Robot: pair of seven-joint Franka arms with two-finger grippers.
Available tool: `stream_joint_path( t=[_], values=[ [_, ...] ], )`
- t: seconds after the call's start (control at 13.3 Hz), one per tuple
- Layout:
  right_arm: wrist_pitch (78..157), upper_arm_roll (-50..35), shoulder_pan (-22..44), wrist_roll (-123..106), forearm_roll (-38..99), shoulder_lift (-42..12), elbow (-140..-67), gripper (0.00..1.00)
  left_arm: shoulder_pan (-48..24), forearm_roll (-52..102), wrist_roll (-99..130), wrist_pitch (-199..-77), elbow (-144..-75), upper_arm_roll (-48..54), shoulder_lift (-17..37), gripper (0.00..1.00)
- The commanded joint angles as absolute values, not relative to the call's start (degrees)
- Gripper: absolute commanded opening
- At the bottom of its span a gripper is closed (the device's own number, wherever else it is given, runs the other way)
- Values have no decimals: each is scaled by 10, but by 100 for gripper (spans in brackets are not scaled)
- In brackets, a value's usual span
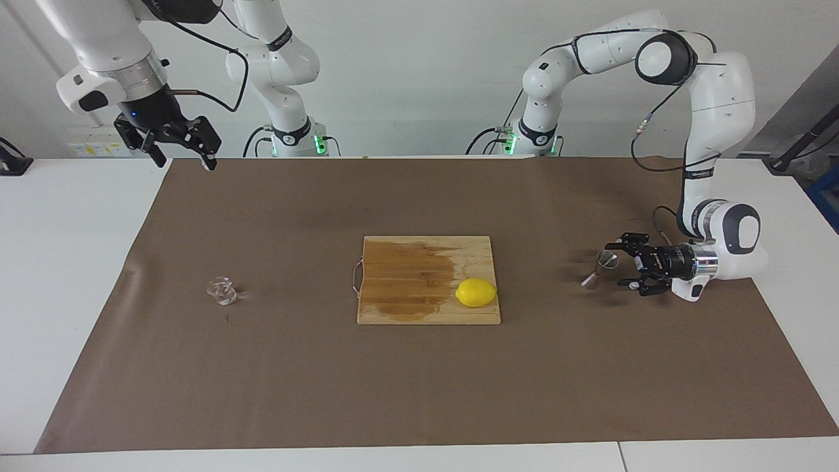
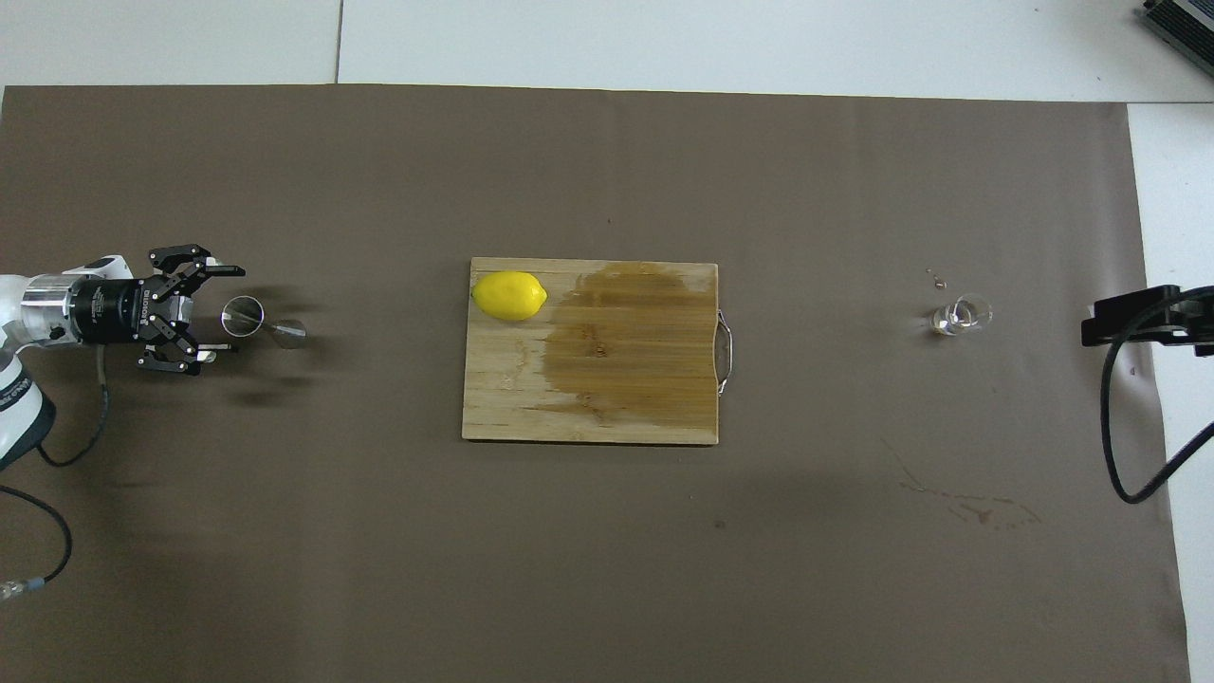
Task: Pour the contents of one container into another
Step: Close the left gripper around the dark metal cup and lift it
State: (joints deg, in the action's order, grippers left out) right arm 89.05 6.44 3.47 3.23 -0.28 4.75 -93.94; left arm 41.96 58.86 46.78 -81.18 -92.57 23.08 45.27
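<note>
At right in the facing view, the left gripper [image 1: 624,265] hangs low, fingers wide and empty around the steel jigger [image 1: 599,269]: light, slick, best pinched at its waist. Mid-left, the fragile glass vessel [image 1: 222,291] waits; upper left, the right gripper [image 1: 180,145] hovers open.

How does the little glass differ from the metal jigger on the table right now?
The glass is clear and squat; the jigger is shiny steel with an hourglass waist. The glass stands toward the right arm's end of the table, with the right gripper raised well away from it; the jigger is toward the left arm's end, with the open left gripper right at it. Both rest on the brown mat, off the cutting board.
</note>
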Motion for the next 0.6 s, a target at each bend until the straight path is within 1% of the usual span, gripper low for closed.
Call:
stream_joint_path(
  t=[0.0,0.53],
  values=[
    [898,65,35,38,8,61,-954,100,428,579,456,-825,-938,240,454,100],
    [899,65,35,38,8,61,-954,100,432,580,468,-825,-943,246,454,100]
  ],
)
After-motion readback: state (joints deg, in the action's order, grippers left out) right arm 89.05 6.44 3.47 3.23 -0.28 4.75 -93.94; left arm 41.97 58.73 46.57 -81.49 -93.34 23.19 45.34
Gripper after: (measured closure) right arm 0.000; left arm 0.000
